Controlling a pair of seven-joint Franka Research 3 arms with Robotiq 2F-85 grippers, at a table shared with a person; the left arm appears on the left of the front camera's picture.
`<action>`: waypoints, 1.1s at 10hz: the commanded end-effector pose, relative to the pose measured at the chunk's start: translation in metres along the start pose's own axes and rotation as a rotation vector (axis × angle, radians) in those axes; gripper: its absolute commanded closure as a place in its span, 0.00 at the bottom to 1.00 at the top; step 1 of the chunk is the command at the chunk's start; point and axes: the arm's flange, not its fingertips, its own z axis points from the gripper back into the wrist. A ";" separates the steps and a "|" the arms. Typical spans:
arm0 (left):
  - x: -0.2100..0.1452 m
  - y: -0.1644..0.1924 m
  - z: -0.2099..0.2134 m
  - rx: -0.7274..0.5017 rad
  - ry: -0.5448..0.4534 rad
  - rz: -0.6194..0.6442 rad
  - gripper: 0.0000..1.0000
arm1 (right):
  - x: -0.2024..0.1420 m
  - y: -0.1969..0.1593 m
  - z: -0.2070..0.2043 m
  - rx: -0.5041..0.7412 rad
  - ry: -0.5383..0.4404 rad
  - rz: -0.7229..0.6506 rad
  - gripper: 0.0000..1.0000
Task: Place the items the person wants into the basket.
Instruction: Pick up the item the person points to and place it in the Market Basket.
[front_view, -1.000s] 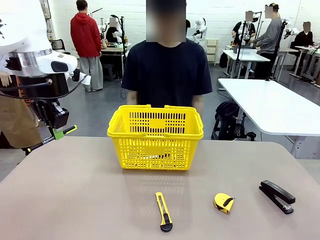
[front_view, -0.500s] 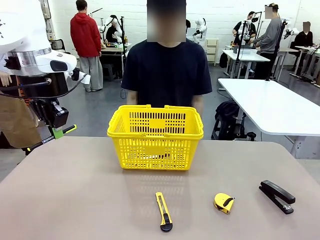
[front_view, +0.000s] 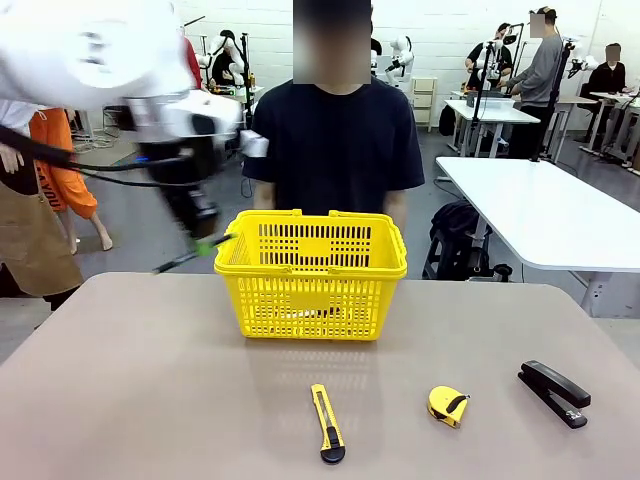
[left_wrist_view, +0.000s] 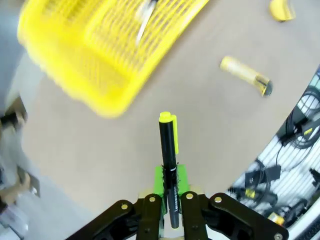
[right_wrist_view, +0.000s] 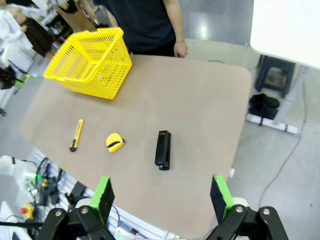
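The black pen is clamped in the left gripper just beside the basket; carrying is judged underway, with release over it required next. The right gripper is spread wide.

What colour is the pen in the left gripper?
The pen is black with a yellow clip, best in left wrist view.

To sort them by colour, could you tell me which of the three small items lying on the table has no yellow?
The stapler, at the robot's right: all black, unlike the knife and tape measure.
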 end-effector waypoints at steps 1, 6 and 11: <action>0.067 0.009 -0.013 0.044 -0.013 -0.159 0.89 | -0.001 0.000 -0.001 0.016 -0.004 0.009 0.00; 0.157 0.023 -0.046 0.057 0.086 -0.500 0.89 | -0.001 0.000 -0.001 0.016 -0.004 0.009 0.00; 0.157 0.030 -0.078 -0.038 0.150 -0.609 0.89 | -0.001 0.000 -0.001 0.016 -0.004 0.009 0.00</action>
